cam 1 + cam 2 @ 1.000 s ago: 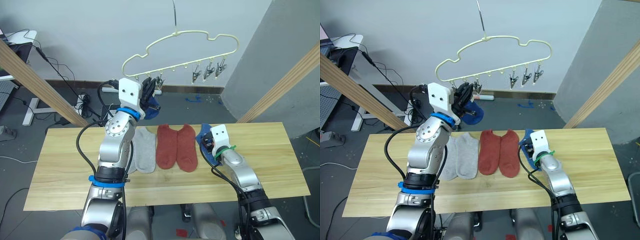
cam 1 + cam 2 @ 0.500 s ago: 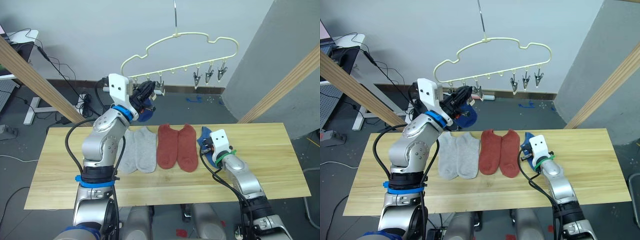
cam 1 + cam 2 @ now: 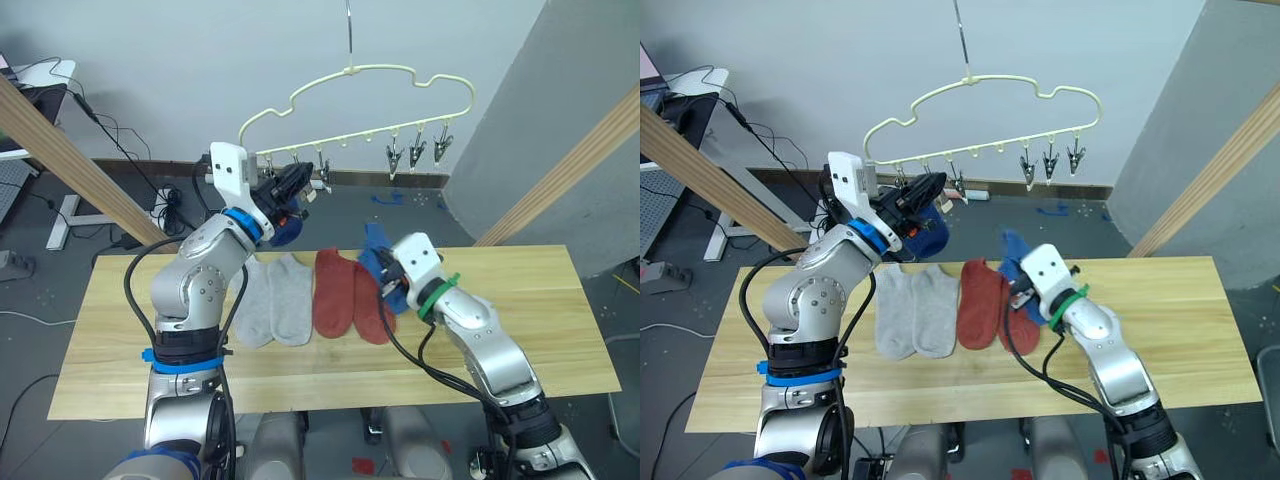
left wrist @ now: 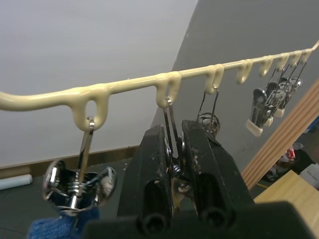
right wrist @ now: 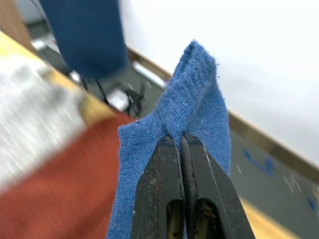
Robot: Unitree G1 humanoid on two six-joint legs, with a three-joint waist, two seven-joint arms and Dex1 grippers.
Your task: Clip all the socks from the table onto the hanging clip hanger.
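Right jaws: pressed together on a fold of a blue sock (image 5: 192,104), pinched near its edge.
Right gripper (image 3: 1018,291): lifted clear of the table (image 3: 560,330), above the right-hand rust red sock (image 3: 372,292), the held blue sock standing up above the fingers.
Left jaws: narrow, closed around the wire stem of one metal clip (image 4: 171,130) under the cream-yellow clip hanger (image 3: 395,70).
Left gripper (image 4: 175,158): raised to the hanger's lower bar, toward its left end.
Second blue sock (image 3: 928,230): hanging just under the left gripper, off the table; its upper edge seen at the neighbouring clip (image 4: 75,180) in the left wrist view.
Count of socks: two blue, both off the table; two rust red and two light grey (image 3: 272,310) lying flat side by side on the planks, grey pair to the left of the red pair.
Count of clips: three bunched toward the hanger's right end (image 3: 417,145), more near the left gripper; exact total cannot be told.
Left arm pose: elbow bent, forearm angled up from beside the grey pair to the hanger.
Right arm pose: forearm slanting in from the right over the table, wrist raised.
Clip hanger: hung by its top hook, well above the table's far edge.
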